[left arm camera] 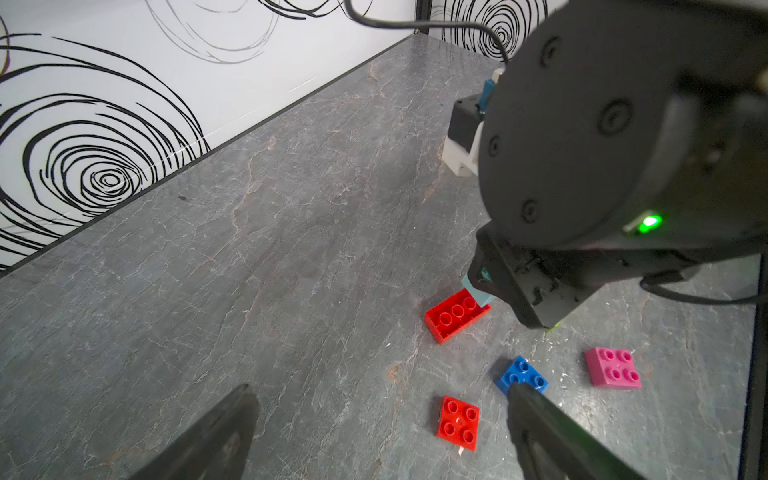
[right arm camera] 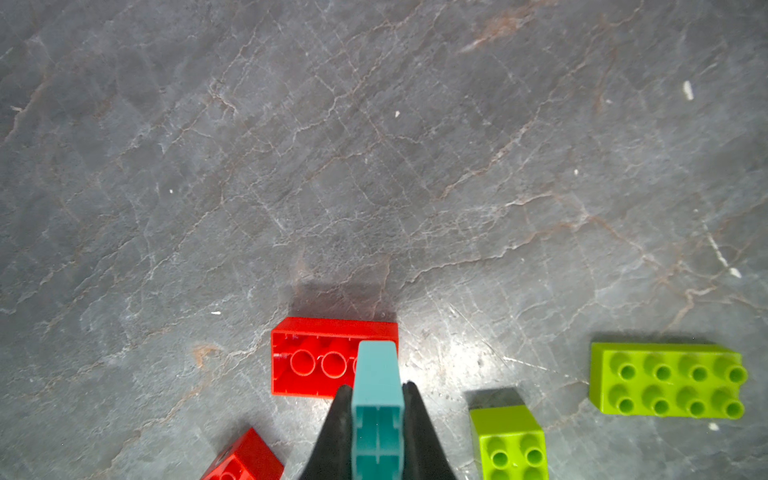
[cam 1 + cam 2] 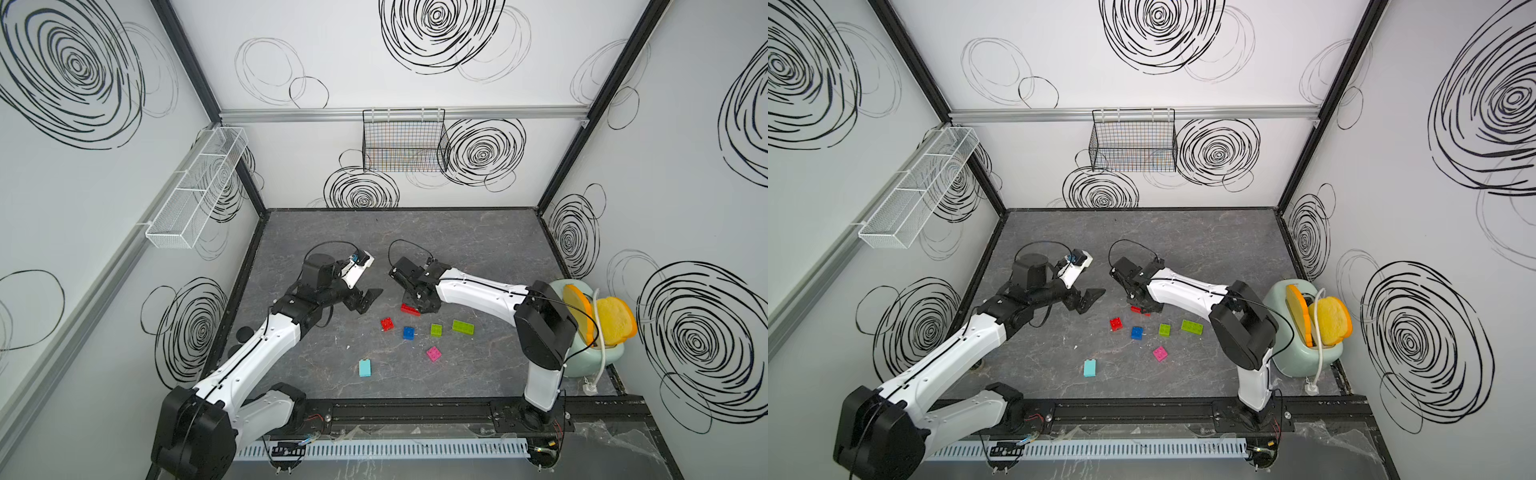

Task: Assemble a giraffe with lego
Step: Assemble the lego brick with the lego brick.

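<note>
**A:** Where is the right gripper point(image 2: 377, 388)?

**B:** Low over the grey surface point(image 3: 457, 249), clenched on 1 light-blue brick point(image 2: 377, 374); the brick runs along the 2 black fingers, and its hollow underside faces the wrist camera.

**A:** What lies under it?

**B:** The long red brick point(image 2: 311, 361), studs down and hollow side up; the far end of the light-blue brick meets 1 end of it; whether it is pressed in, I cannot tell.

**A:** And the left gripper point(image 3: 371, 300)?

**B:** Released, jaws wide, grasping nothing; it hangs above the surface near the long red brick, apart from it.

**A:** The rest of the lego?

**B:** 6 bricks lie loose, none touching another; the small red brick point(image 3: 387, 323), blue brick point(image 3: 408, 332), small lime brick point(image 3: 436, 329) and long lime brick point(image 3: 463, 326) form a rough row nearer the arm bases; the pink brick point(image 3: 434, 353) and second light-blue brick point(image 3: 365, 368) lie nearer still.
</note>
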